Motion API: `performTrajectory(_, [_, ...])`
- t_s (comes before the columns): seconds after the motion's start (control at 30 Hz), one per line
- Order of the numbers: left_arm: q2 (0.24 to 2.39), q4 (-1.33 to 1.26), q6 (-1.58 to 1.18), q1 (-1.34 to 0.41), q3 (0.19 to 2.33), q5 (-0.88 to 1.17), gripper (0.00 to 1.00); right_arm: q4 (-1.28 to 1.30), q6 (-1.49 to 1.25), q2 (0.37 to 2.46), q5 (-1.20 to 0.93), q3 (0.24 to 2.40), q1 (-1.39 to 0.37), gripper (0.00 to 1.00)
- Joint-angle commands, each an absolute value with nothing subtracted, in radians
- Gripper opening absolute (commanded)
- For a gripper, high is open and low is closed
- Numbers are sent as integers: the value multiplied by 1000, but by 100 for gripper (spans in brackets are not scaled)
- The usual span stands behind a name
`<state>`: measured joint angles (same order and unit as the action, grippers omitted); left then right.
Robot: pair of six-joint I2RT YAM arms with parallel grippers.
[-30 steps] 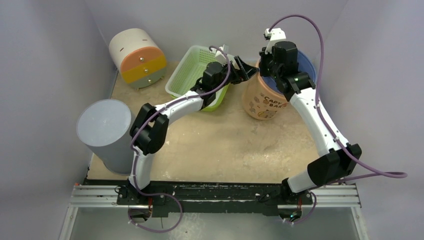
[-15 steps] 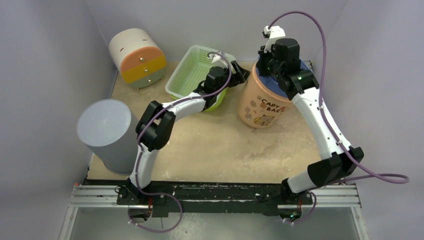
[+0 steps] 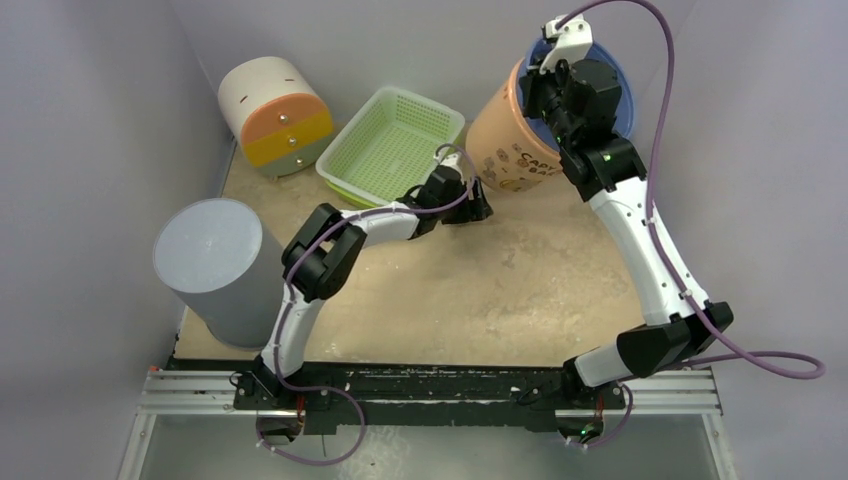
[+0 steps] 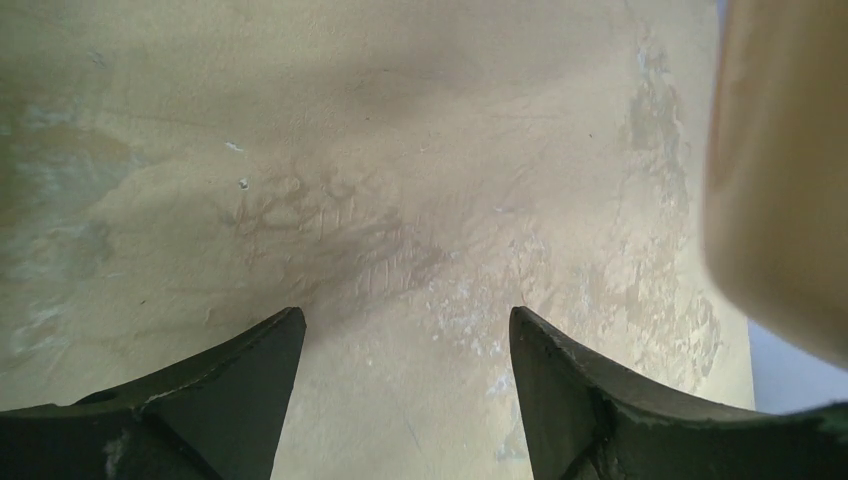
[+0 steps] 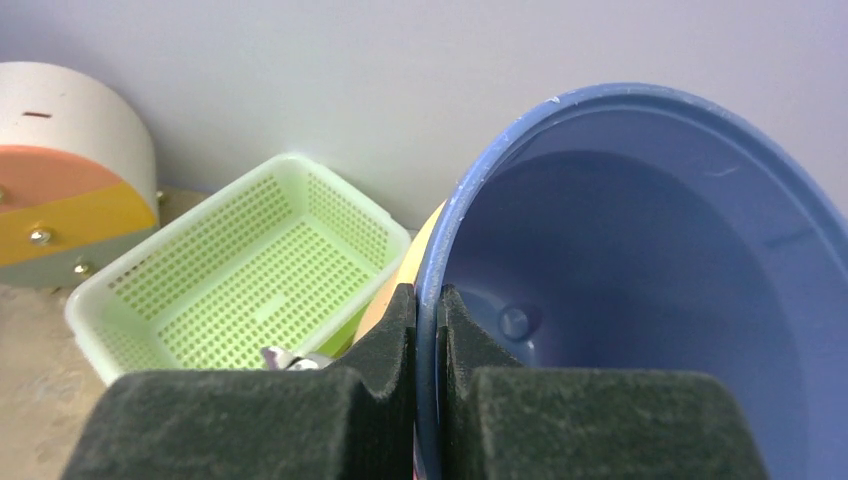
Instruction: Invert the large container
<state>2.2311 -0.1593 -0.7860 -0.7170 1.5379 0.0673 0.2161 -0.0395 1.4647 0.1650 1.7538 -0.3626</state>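
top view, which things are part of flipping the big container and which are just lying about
In the job: peach container with the blue inside, tilted; right gripper, shut on its rim; left gripper, open beside it.
Lying about: green basket; grey cylinder; round drawer box.

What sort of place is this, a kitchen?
Probably a robotics test booth, not a kitchen: two robot arms bolted to a metal rail, plain walls boxing in a worn table, and props like a green basket and the large container.
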Motion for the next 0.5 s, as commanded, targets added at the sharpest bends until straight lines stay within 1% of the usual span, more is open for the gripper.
performTrajectory(0.0, [2041,-136,-716,-711,1536,62,72,-3,23,1397,260,1774,-373,0])
performTrajectory(0.2, [1841,-75,-674,-712,1500,13,72,-104,37,1416,303,1732,-372,0])
performTrajectory(0.37, [1676,74,-576,-702,1499,-151,72,-95,19,1456,262,1809,-373,0])
performTrajectory(0.47, [1596,103,-572,-672,1431,-216,72,-102,5,1471,235,1851,-374,0])
